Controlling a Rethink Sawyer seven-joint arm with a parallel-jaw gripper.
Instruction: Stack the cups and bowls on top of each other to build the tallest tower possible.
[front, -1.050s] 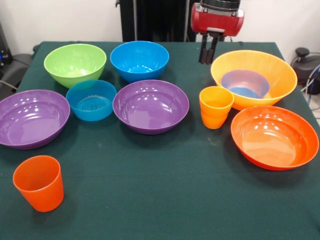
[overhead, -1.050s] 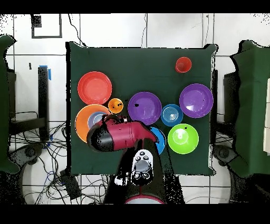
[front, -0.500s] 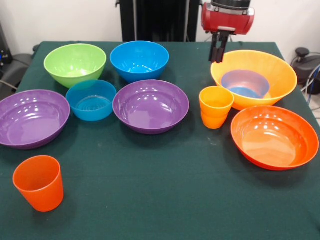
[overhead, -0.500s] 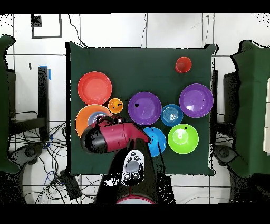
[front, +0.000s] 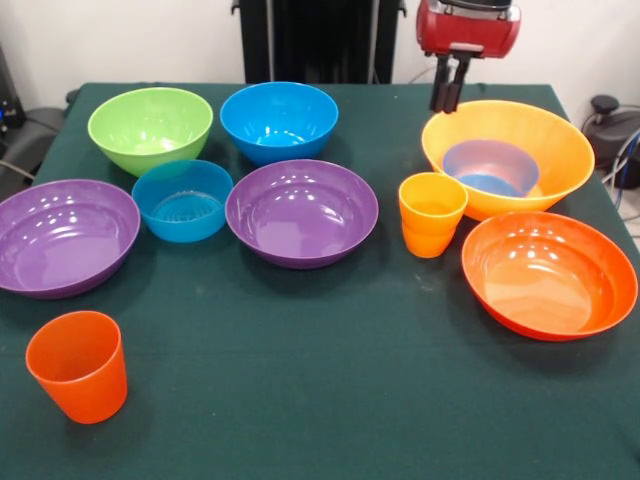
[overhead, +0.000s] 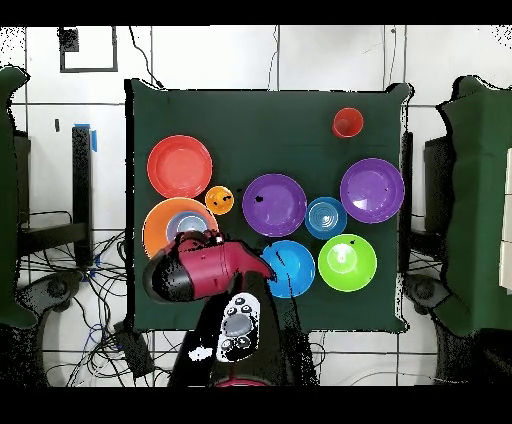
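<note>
Moving level over the last second, the gripper (front: 447, 97) now hangs empty above the far rim of the large yellow-orange bowl (front: 545, 140), its fingers close together and holding nothing; the small translucent blue bowl (front: 490, 167) sits nested inside that bowl, so I judge the tower's first layer placed. Everything else lies unmoved on the desk (front: 330, 390); the arm's red wrist (overhead: 195, 272) covers part of the base bowl from overhead, pointing straight down.
</note>
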